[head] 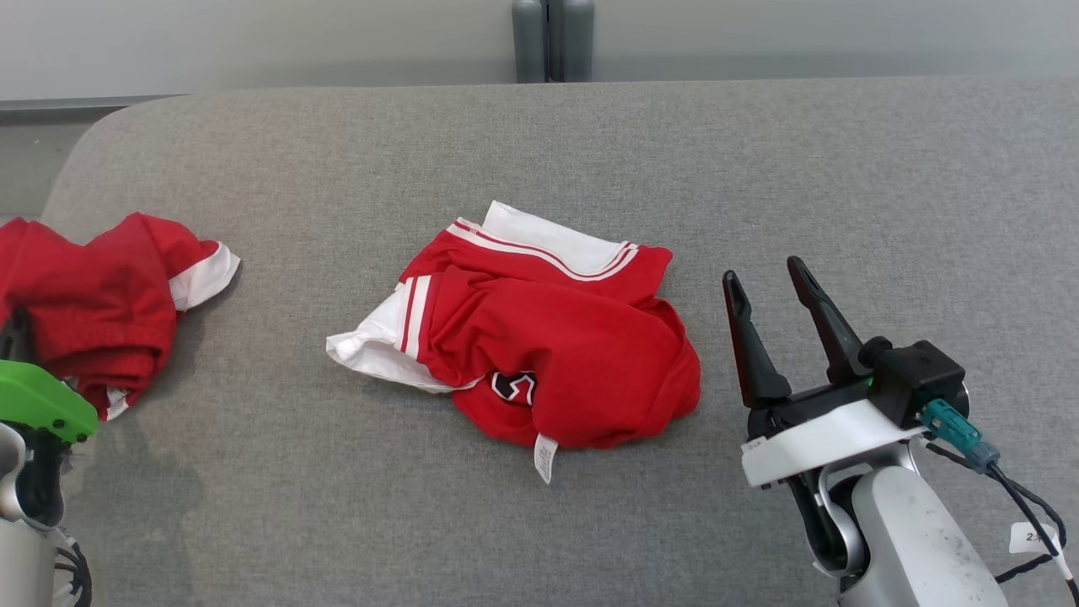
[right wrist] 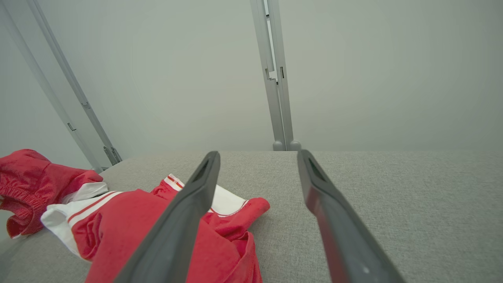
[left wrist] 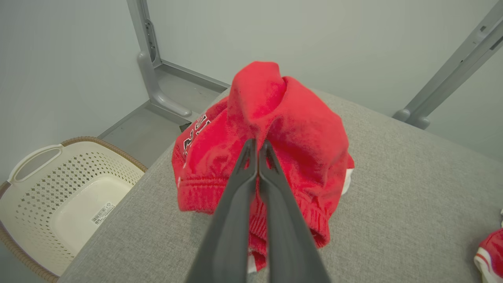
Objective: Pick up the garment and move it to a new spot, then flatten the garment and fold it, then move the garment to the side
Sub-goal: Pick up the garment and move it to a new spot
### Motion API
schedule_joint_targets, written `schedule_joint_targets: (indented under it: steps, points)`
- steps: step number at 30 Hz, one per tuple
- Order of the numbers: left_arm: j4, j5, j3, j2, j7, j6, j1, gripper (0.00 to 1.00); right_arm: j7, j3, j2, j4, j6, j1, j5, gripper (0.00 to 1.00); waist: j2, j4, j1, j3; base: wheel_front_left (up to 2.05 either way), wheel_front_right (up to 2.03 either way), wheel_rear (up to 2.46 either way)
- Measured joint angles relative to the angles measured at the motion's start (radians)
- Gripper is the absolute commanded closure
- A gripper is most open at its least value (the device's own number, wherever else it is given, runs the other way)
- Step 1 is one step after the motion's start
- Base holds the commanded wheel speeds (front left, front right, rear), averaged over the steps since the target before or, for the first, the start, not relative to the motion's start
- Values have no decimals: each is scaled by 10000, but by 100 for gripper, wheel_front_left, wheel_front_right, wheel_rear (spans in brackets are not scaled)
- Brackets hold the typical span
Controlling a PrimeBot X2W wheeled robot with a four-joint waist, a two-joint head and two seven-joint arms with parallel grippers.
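Note:
Two crumpled red garments with white trim lie on the grey padded table [head: 590, 143]. One garment [head: 556, 337] sits mid-table, its white label toward me; it also shows low in the right wrist view [right wrist: 129, 228]. The other garment [head: 93, 295] is bunched at the table's left edge. My left gripper [left wrist: 257, 144] is shut, its tips pressed into a crease of that left garment [left wrist: 298, 129], whose cloth rises in a peak beyond them. My right gripper [head: 763, 271] stands open just right of the middle garment, nothing between its fingers [right wrist: 184, 220].
A cream perforated laundry basket [left wrist: 39, 157] stands on the floor beside the table's left corner. Grey metal posts [head: 552, 38] rise behind the far edge. Bare table surface stretches to the right and in front of the middle garment.

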Motion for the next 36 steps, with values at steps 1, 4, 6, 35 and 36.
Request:
schedule_joint_targets:
  steps: [1,4,6,35,36]
  points:
    - [307,-15,-65,-75,-2,-88,-63,0,0,-12,-2,12,0,-8,-2,0,0,9,0,6,0,0,0]
    - [1039,-48,-228,-176,-46,-291,-270,0,0,-6,0,44,0,-13,-2,0,0,69,0,-7,0,0,0]
    - [1308,-48,-334,-188,-123,-401,-428,0,0,-25,0,69,0,-13,2,0,0,133,0,-33,0,0,0]
    - [-5425,765,-1674,-81,-1515,736,1878,0,0,-58,-2,81,0,297,-73,0,0,-321,0,-1225,0,0,0]
    - [-5693,807,-1678,-125,-1559,878,2090,0,0,-38,-6,84,0,297,-73,0,0,-437,0,-1250,0,0,0]
